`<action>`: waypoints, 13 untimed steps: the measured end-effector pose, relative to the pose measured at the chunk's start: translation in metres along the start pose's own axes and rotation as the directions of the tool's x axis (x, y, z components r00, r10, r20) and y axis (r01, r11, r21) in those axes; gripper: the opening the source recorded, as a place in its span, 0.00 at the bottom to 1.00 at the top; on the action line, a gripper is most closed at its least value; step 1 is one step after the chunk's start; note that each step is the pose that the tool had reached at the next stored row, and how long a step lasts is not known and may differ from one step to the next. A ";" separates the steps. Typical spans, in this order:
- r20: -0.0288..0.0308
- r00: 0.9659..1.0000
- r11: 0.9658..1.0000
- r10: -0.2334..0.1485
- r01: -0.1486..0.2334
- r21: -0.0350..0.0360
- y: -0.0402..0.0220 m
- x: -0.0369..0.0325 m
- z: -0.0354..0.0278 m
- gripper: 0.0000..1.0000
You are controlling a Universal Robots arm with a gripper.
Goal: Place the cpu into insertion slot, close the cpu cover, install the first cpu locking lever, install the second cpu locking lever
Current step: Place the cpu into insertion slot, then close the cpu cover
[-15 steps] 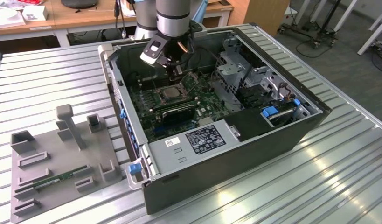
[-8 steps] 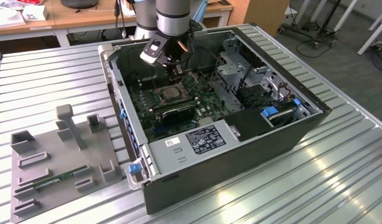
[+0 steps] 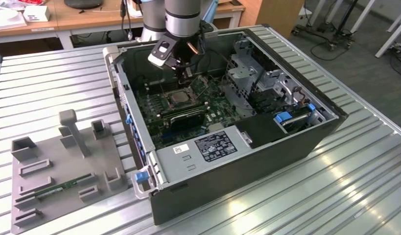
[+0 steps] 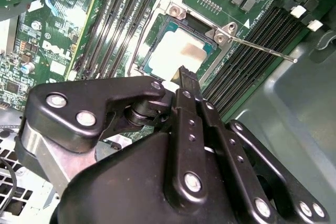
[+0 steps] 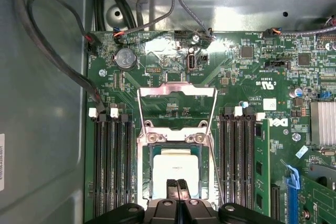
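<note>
Currently, the cpu point(image 3: 176, 96) lies in its socket, centre frame in the exterior view; the cpu cover point(image 5: 176, 89) stands open; the end effector point(image 5: 177, 183), narrow and empty, hovers above the cpu; cover closing is judged in hand, requiring a downward swing.

Wooden desks point(image 3: 76, 19), grey floor point(image 3: 357, 58)

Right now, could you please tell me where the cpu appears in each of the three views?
Exterior view: the cpu sits in the socket inside the open computer case, just under the gripper.
Second wrist view: the pale square just beyond the gripper.
First wrist view: the pale square next to the gripper.
Shared landmark: the gripper.
</note>
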State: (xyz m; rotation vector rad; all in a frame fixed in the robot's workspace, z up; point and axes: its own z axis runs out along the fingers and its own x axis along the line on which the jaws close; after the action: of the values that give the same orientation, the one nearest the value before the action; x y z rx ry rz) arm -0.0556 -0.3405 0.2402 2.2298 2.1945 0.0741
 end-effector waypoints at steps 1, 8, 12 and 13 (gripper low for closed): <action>0.000 1.000 1.000 0.000 0.000 0.000 0.0000 0.0000 0.0000 0.11; 0.000 1.000 1.000 0.000 0.000 0.000 0.0009 0.0001 -0.0010 0.11; 0.000 1.000 1.000 0.000 0.000 0.000 0.0010 0.0002 -0.0041 0.11; 0.000 1.000 1.000 0.000 0.000 0.000 0.0011 0.0002 -0.0046 0.11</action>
State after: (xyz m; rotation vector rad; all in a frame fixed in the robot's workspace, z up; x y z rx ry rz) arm -0.0547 -0.3405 0.2448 2.2299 2.1945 0.0741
